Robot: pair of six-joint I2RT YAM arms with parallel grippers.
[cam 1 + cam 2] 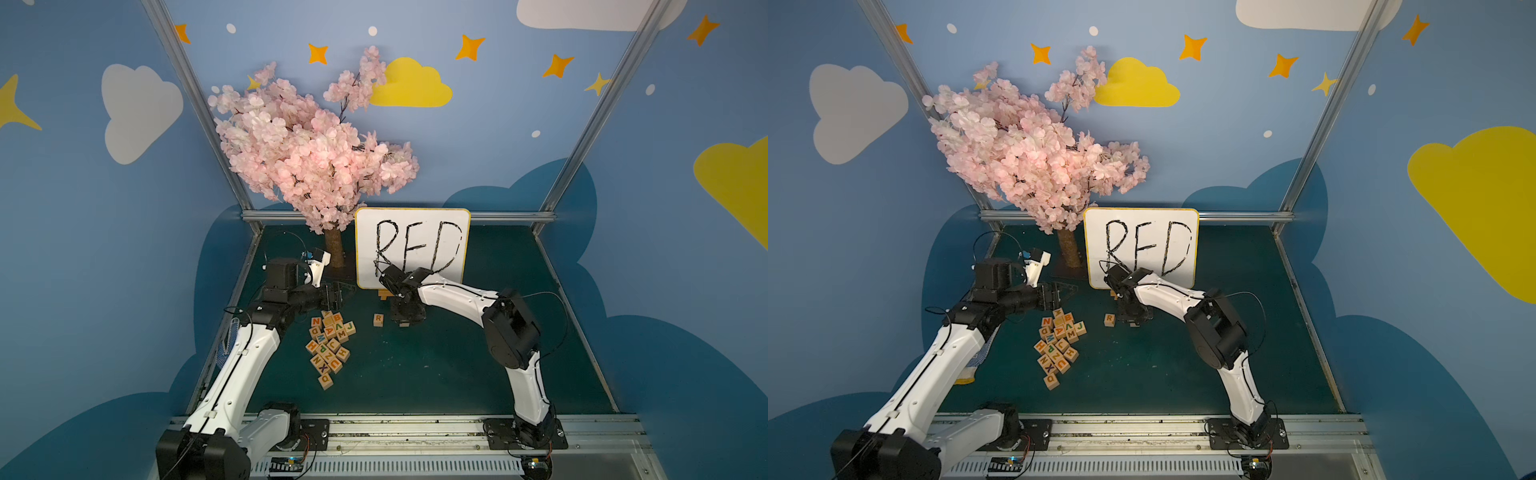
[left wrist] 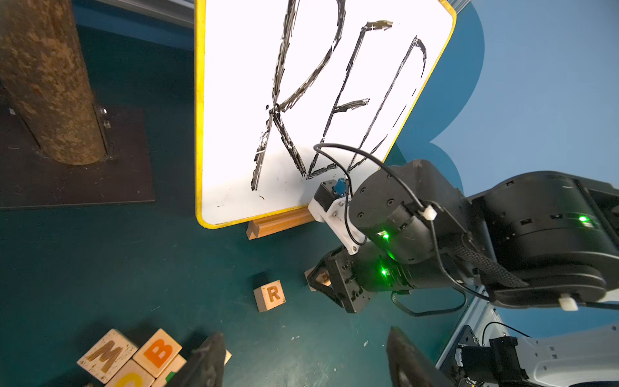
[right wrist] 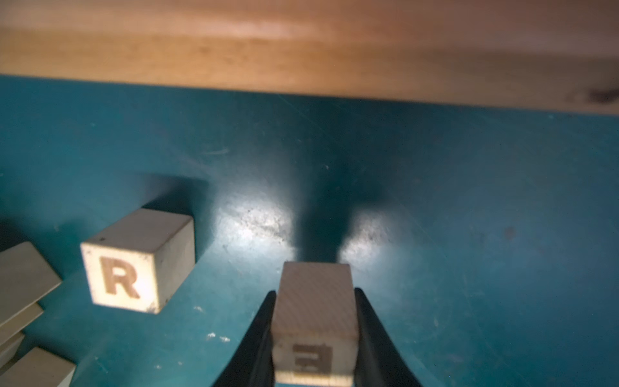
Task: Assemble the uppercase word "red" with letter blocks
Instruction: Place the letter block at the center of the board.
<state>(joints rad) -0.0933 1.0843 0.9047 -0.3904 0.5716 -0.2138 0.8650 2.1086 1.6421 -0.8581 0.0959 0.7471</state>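
Right hand grips E block — letter blurred.

Teal tabletop — on it: heap of letter blocks at left, R block alone nr centre — tree's base plate & board's wooden stand at back.

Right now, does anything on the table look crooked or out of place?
Yes. The E block pinched between the fingers of the right gripper has its letter upside down relative to the R block beside it, so they would not read the same way.
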